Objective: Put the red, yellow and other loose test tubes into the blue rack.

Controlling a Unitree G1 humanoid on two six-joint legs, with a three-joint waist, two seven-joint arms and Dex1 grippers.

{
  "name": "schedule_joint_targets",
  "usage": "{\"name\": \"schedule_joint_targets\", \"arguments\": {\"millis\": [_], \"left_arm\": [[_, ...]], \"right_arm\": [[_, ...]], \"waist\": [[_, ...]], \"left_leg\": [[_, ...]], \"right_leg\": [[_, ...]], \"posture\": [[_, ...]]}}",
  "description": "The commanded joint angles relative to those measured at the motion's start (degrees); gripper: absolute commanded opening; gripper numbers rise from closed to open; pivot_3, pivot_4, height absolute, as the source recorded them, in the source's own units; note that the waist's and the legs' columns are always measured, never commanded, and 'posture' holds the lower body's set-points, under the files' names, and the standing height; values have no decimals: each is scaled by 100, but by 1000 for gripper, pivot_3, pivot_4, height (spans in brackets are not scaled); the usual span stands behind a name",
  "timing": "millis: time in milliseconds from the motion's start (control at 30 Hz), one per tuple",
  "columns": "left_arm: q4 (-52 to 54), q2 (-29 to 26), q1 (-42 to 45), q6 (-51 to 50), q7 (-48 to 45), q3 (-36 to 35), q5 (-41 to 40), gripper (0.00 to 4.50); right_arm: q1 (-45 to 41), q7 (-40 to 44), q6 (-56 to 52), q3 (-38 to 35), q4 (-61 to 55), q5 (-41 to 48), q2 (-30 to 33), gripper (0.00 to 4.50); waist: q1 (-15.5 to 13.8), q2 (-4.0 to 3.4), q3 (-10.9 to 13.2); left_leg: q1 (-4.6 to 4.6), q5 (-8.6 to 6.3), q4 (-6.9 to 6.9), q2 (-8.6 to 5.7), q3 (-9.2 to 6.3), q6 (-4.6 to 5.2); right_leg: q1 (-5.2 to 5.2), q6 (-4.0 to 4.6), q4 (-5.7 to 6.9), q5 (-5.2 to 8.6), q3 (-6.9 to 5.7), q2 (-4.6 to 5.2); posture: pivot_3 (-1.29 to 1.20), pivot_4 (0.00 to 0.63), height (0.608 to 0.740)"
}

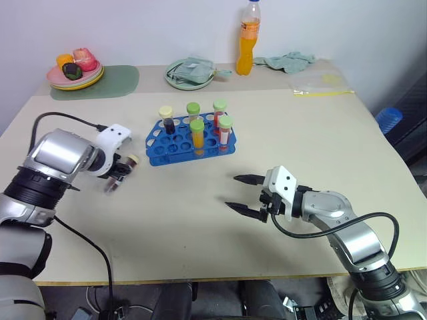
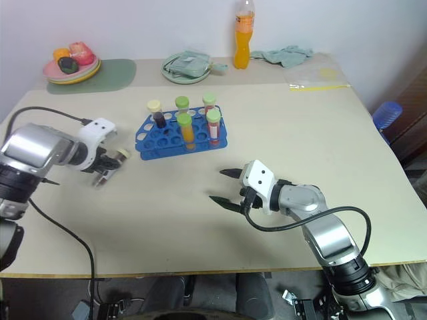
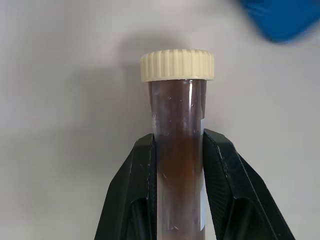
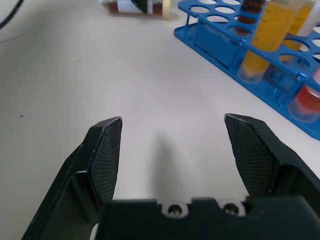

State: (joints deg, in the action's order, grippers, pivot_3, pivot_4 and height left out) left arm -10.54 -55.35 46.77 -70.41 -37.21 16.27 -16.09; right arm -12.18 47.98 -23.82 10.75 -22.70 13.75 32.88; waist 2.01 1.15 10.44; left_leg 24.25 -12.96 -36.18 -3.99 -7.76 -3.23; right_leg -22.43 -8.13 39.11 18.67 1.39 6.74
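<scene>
A test tube of dark maroon liquid with a cream cap lies low over the table, left of the blue rack. My left gripper is shut on it, and both black fingers press its sides below the cap. The rack holds several upright tubes: a dark one with a cream cap, and yellow and red ones with green caps. My right gripper stands open and empty, low over the table in front of the rack, pointing left.
At the back stand a tall orange-drink bottle, a green plate with a cloth, stacked plates with fruit on a green mat, a teal cloth and a plastic bag. A cable trails by my left arm.
</scene>
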Motion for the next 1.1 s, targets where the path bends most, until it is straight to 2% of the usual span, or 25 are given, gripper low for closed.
{"name": "schedule_joint_targets", "arguments": {"millis": [33, 133, 200, 333, 433, 500, 700, 1100], "left_arm": [[698, 279, -505, 1986, 1069, -1577, 372, 702], [1879, 1302, -1191, 3156, 1870, -2597, 246, 702], [2554, 1945, -1613, 3587, 2203, -2738, 260, 702], [3513, 3094, -2489, 4454, 2741, -2334, 565, 702], [3415, 3655, -2942, 5349, 3149, -1749, 1238, 702], [3134, 3930, -3002, 5772, 3485, -1553, 1627, 702], [2062, 4519, -2789, 6621, 3749, -1312, 1969, 702], [1362, 4944, -2471, 6494, 3726, -1210, 2090, 702]], "right_arm": [[-25, -84, 101, -102, -164, 27, -23, 3600], [-113, -493, 317, -172, 76, -122, -314, 3600], [-115, -760, 423, -209, 205, -212, -514, 3600], [126, -1046, 425, -271, 97, -28, -902, 3600], [265, -1136, 418, -167, 3, -58, -1036, 3600], [284, -1179, 378, -105, -37, -60, -1111, 3600], [192, -1278, 341, -93, -9, -81, -1207, 3600], [196, -1328, 371, -92, -8, -79, -1198, 3600]], "waist": [[6, 2, 0], [-57, 4, -2], [-113, 5, -4], [-127, 5, -6], [-121, 4, -6], [-118, 4, -6], [-124, 2, -8], [-110, 2, -8]], "left_leg": [[0, 1, 0, 2, -2, -2], [6, 16, -3, 3, -7, -28], [10, 17, -8, 0, -3, -30], [10, 17, -8, -3, 6, -30], [10, 16, -7, -4, 8, -28], [5, 7, -8, -4, 10, -12], [-8, 1, -7, -5, 11, -2], [-8, 1, -6, -5, 9, -2]], "right_leg": [[-1, 0, -1, 0, 0, 2], [0, 2, -8, -1, -4, 8], [2, 1, -12, -1, -3, 10], [0, 1, -12, -2, 3, 11], [-1, 1, -8, -2, 4, 9], [1, 1, -4, -2, 5, 8], [11, 1, -2, -2, 5, 6], [12, 1, -3, -2, 3, 5]], "posture": [[0, 150, 740], [0, 150, 740], [0, 150, 740], [0, 150, 740], [0, 150, 740], [0, 150, 740], [0, 150, 740], [0, 150, 740]]}}
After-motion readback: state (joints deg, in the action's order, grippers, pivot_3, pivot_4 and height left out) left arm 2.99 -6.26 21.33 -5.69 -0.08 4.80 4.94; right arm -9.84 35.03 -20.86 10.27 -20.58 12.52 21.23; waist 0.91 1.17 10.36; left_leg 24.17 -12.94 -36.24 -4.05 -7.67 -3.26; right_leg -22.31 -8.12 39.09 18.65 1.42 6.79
